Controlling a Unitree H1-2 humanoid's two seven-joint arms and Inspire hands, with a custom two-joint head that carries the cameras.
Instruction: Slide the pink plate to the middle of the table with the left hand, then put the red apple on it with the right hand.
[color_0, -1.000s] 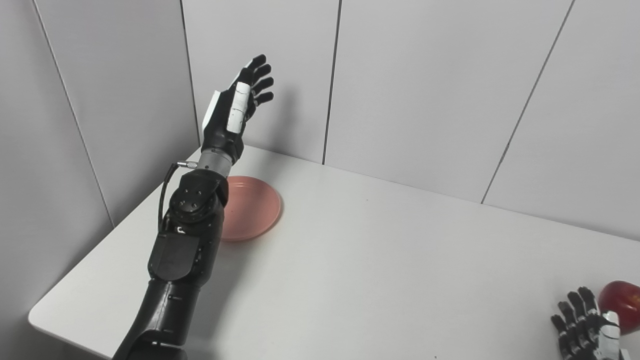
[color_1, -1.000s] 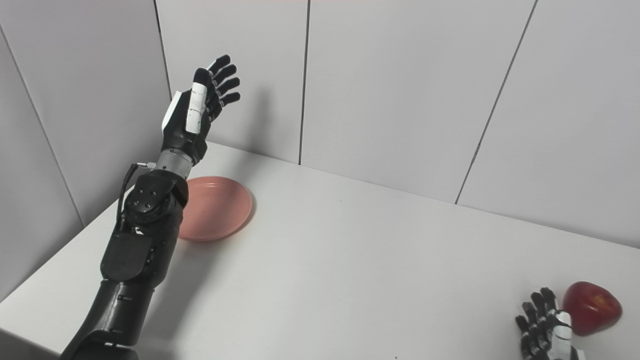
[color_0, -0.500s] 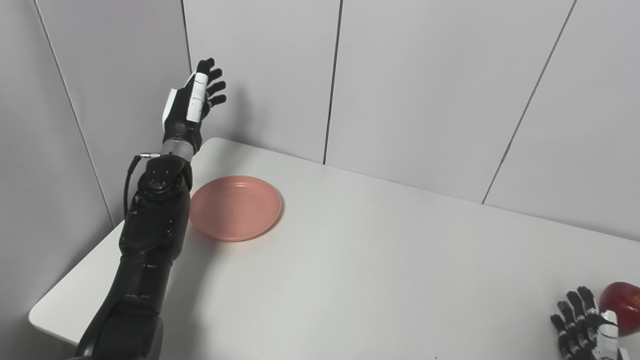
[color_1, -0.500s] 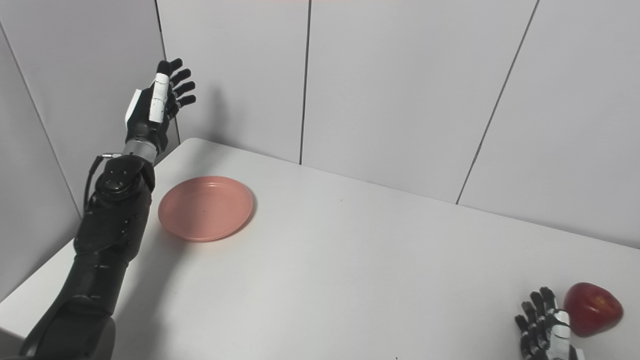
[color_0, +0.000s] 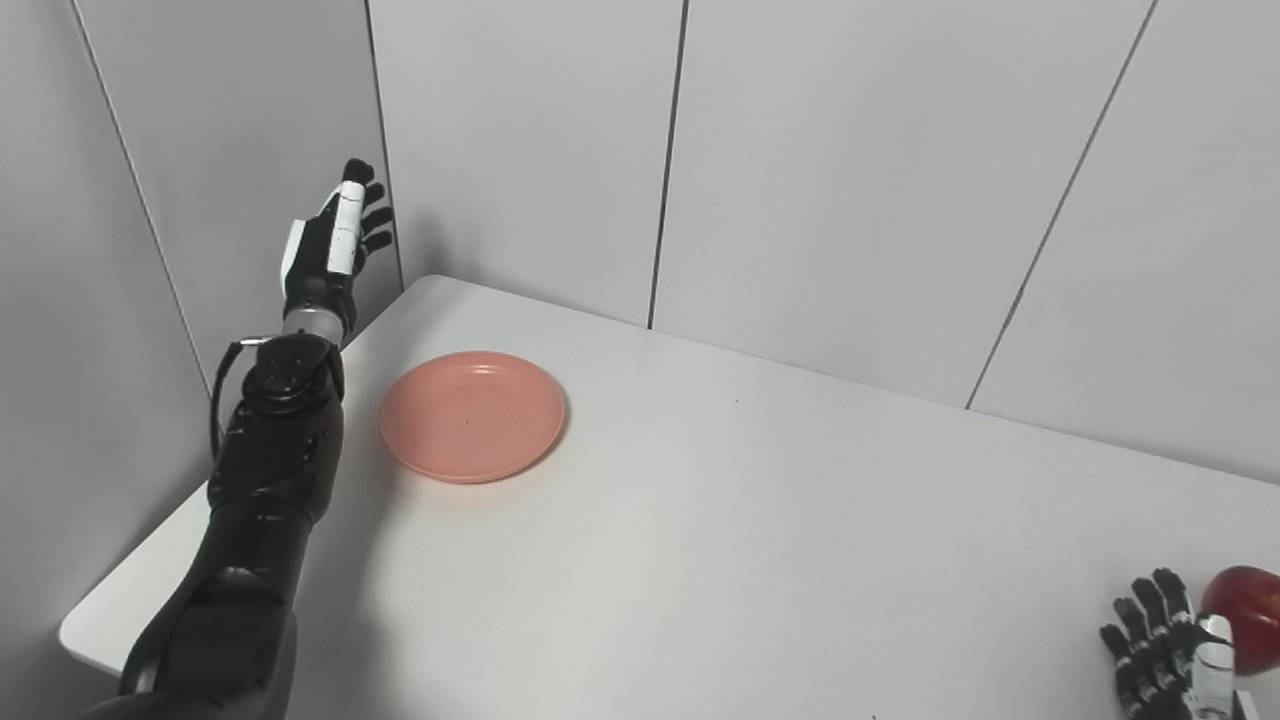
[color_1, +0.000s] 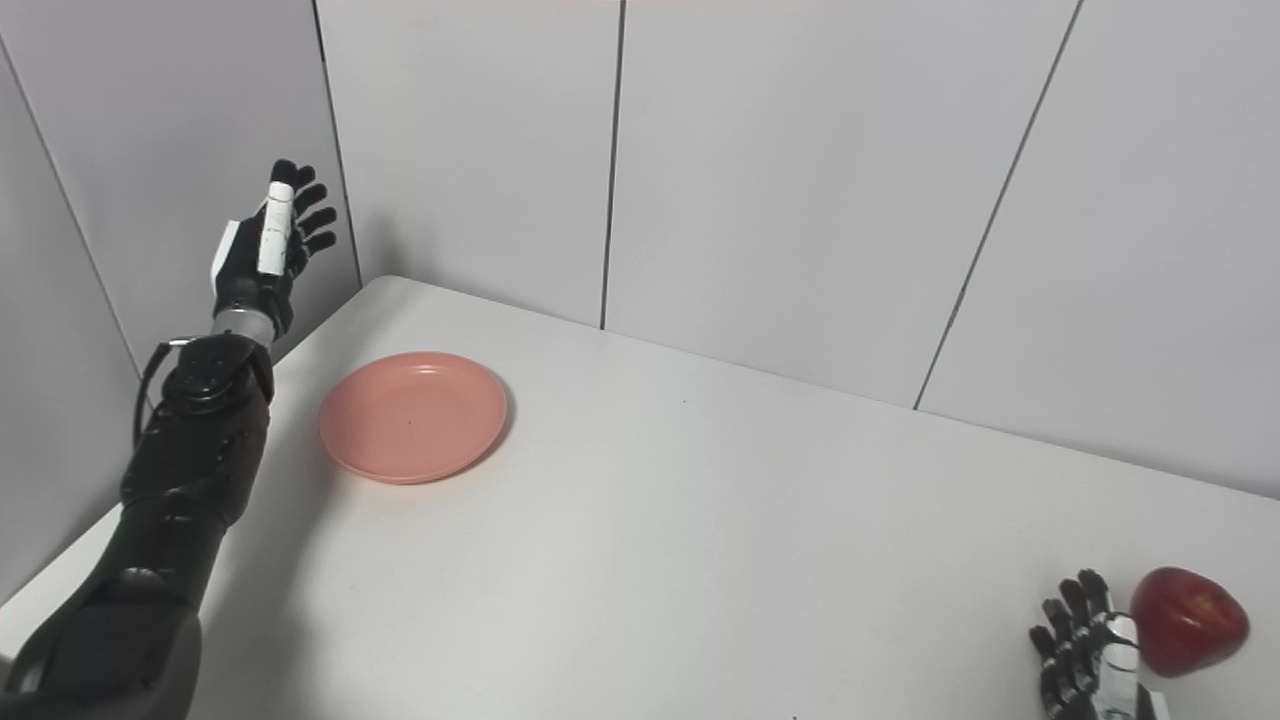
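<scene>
- A white table (color_0: 760, 560) with rounded corners is filling the lower part of both views.
- Grey wall panels (color_0: 830, 170), split by thin dark seams, are standing behind and left of it.

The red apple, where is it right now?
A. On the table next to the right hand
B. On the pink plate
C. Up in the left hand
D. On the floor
A: the red apple sits on the table just beside the right hand, far from the pink plate, which has nothing on it.
</scene>
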